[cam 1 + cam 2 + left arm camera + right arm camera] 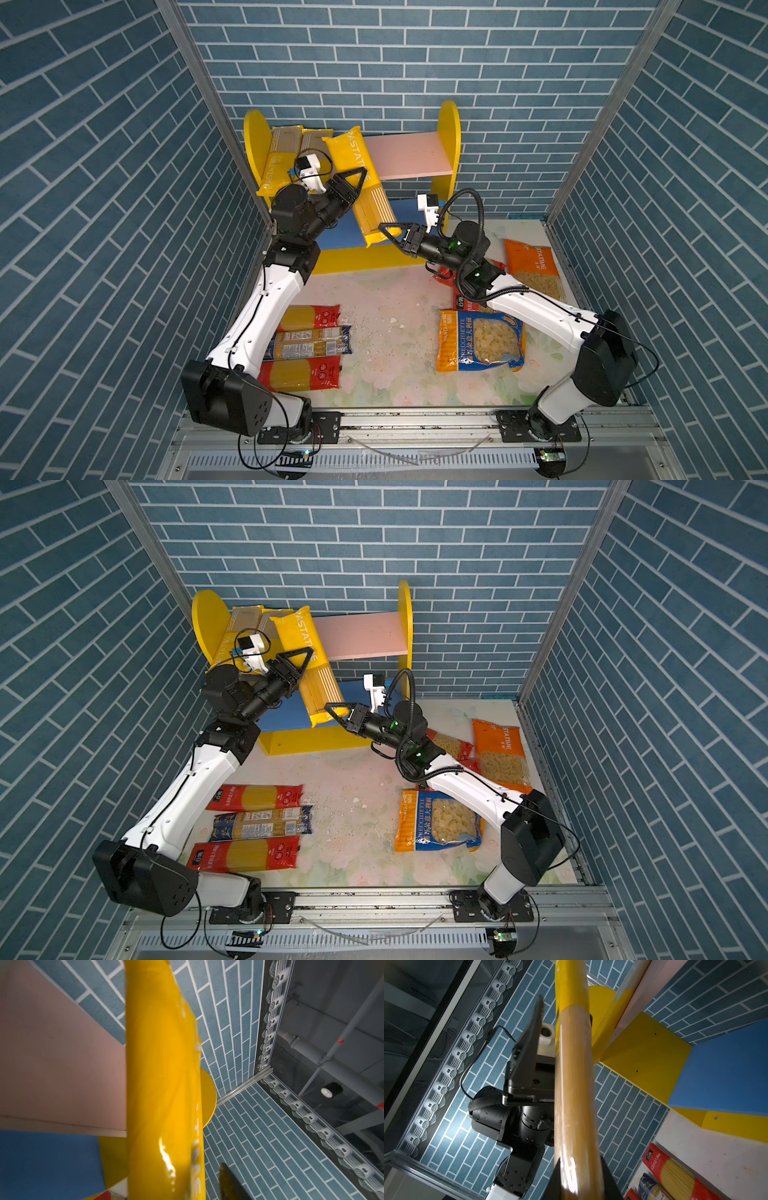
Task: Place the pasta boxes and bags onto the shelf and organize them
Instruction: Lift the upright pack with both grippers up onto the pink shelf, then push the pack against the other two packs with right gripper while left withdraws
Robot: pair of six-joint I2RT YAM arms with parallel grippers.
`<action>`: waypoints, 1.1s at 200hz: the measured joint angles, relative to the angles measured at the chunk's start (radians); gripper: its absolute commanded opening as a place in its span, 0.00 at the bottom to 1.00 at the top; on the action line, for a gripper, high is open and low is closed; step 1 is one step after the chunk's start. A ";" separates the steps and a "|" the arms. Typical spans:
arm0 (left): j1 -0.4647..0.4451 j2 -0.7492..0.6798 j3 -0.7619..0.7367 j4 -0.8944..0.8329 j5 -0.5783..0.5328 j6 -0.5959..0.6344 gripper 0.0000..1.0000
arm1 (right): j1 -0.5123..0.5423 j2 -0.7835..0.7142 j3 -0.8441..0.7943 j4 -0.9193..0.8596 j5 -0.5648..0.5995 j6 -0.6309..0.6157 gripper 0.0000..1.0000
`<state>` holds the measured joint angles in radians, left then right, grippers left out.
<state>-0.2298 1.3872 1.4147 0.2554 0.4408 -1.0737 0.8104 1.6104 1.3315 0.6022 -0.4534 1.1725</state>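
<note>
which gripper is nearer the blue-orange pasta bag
Right. The right gripper hangs behind the blue-orange bag at the shelf front; the left gripper is farther back and higher.

Floral tabletop (390,299) (shelf (451,137) at back) with scattered pasta packs (309,343).

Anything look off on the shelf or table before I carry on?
Yes. The long yellow PASTATIME spaghetti pack slants across the front of the small yellow-sided two-tier shelf, its lower end in the right gripper, not lying flat on either board. White crumbs are scattered over the floral table.
</note>
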 measured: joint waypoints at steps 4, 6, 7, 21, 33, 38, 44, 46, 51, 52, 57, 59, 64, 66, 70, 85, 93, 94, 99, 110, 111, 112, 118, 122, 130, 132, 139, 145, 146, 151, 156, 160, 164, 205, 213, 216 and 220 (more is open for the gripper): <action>0.001 -0.002 0.002 -0.004 -0.001 0.006 0.68 | 0.000 0.007 0.012 -0.004 0.002 0.002 0.07; 0.001 -0.003 0.003 -0.007 -0.005 0.006 0.69 | 0.001 0.010 0.020 -0.006 0.004 0.002 0.07; 0.001 -0.004 0.003 -0.008 -0.005 0.008 0.70 | 0.001 0.011 0.023 -0.008 0.005 0.002 0.07; 0.002 -0.019 0.002 -0.031 -0.016 0.024 0.75 | 0.003 0.045 0.086 -0.037 0.017 0.010 0.04; 0.002 -0.040 -0.009 -0.053 -0.026 0.038 0.78 | 0.003 0.080 0.147 -0.063 0.029 0.014 0.02; 0.002 -0.054 -0.017 -0.068 -0.031 0.046 0.79 | 0.003 0.096 0.172 -0.071 0.034 0.018 0.01; 0.002 -0.072 -0.028 -0.088 -0.035 0.056 0.80 | 0.003 0.116 0.206 -0.084 0.042 0.024 0.01; 0.002 -0.077 -0.031 -0.092 -0.037 0.058 0.81 | 0.003 0.123 0.218 -0.090 0.045 0.026 0.00; 0.001 -0.098 -0.044 -0.109 -0.042 0.068 0.81 | 0.003 0.141 0.249 -0.103 0.053 0.030 0.00; 0.001 -0.101 -0.046 -0.111 -0.044 0.069 0.82 | 0.003 0.143 0.253 -0.105 0.055 0.030 0.00; 0.001 -0.126 -0.061 -0.132 -0.049 0.079 0.82 | 0.003 0.161 0.282 -0.117 0.063 0.035 0.00; 0.001 -0.132 -0.067 -0.137 -0.052 0.080 0.83 | 0.003 0.168 0.294 -0.121 0.070 0.036 0.00; 0.001 -0.159 -0.083 -0.161 -0.058 0.092 0.83 | 0.003 0.185 0.321 -0.131 0.080 0.038 0.00; 0.001 -0.171 -0.089 -0.171 -0.062 0.094 0.83 | 0.003 0.191 0.334 -0.138 0.087 0.040 0.00; 0.000 -0.192 -0.098 -0.193 -0.068 0.105 0.84 | 0.003 0.206 0.355 -0.146 0.098 0.043 0.00; -0.001 -0.271 -0.116 -0.288 -0.104 0.149 0.84 | 0.001 0.265 0.443 -0.189 0.143 0.060 0.00; -0.001 -0.311 -0.115 -0.347 -0.135 0.179 0.84 | 0.001 0.299 0.491 -0.214 0.167 0.064 0.00; -0.001 -0.319 -0.115 -0.357 -0.141 0.186 0.84 | 0.001 0.304 0.499 -0.218 0.173 0.064 0.00; -0.001 -0.341 -0.114 -0.394 -0.163 0.205 0.84 | 0.001 0.329 0.530 -0.233 0.186 0.071 0.00; 0.000 -0.393 -0.106 -0.486 -0.226 0.254 0.84 | 0.005 0.383 0.600 -0.262 0.216 0.085 0.00; 0.000 -0.397 -0.106 -0.492 -0.229 0.257 0.84 | 0.005 0.391 0.610 -0.268 0.220 0.086 0.00; 0.000 -0.402 -0.105 -0.504 -0.237 0.264 0.84 | 0.005 0.395 0.615 -0.271 0.222 0.086 0.00; 0.000 -0.424 -0.099 -0.549 -0.271 0.289 0.84 | 0.006 0.423 0.651 -0.285 0.239 0.090 0.00; 0.000 -0.436 -0.097 -0.576 -0.295 0.304 0.84 | 0.007 0.443 0.677 -0.291 0.250 0.102 0.00; 0.000 -0.460 -0.092 -0.631 -0.343 0.337 0.84 | 0.012 0.481 0.731 -0.298 0.272 0.116 0.00; 0.000 -0.468 -0.091 -0.647 -0.356 0.346 0.84 | 0.014 0.490 0.747 -0.304 0.276 0.116 0.00; 0.001 -0.488 -0.090 -0.690 -0.399 0.372 0.84 | 0.021 0.517 0.794 -0.319 0.300 0.116 0.00; 0.001 -0.504 -0.090 -0.726 -0.433 0.394 0.84 | 0.029 0.538 0.830 -0.335 0.320 0.119 0.00; 0.001 -0.508 -0.090 -0.734 -0.441 0.398 0.84 | 0.030 0.540 0.835 -0.338 0.322 0.119 0.00; 0.001 -0.517 -0.090 -0.760 -0.465 0.412 0.84 | 0.037 0.556 0.862 -0.349 0.337 0.124 0.00; 0.002 -0.528 -0.090 -0.785 -0.491 0.428 0.84 | 0.044 0.573 0.891 -0.362 0.355 0.131 0.00; 0.002 -0.537 -0.090 -0.802 -0.505 0.438 0.84 | 0.050 0.587 0.917 -0.372 0.367 0.135 0.00; 0.002 -0.544 -0.090 -0.818 -0.522 0.447 0.84 | 0.056 0.601 0.938 -0.381 0.377 0.140 0.00; 0.002 -0.585 -0.090 -0.914 -0.613 0.509 0.84 | 0.125 0.645 1.011 -0.416 0.532 0.148 0.00; 0.002 -0.584 -0.090 -0.921 -0.616 0.513 0.84 | 0.136 0.645 1.023 -0.440 0.562 0.147 0.00; 0.002 -0.584 -0.090 -0.923 -0.616 0.514 0.84 | 0.140 0.645 1.028 -0.451 0.573 0.147 0.00; 0.002 -0.582 -0.090 -0.926 -0.616 0.514 0.84 | 0.144 0.645 1.033 -0.463 0.586 0.147 0.00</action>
<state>-0.2276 0.8055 1.3243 -0.6708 -0.1757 -0.5594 0.9543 2.2559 2.3650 0.1390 0.1329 1.3197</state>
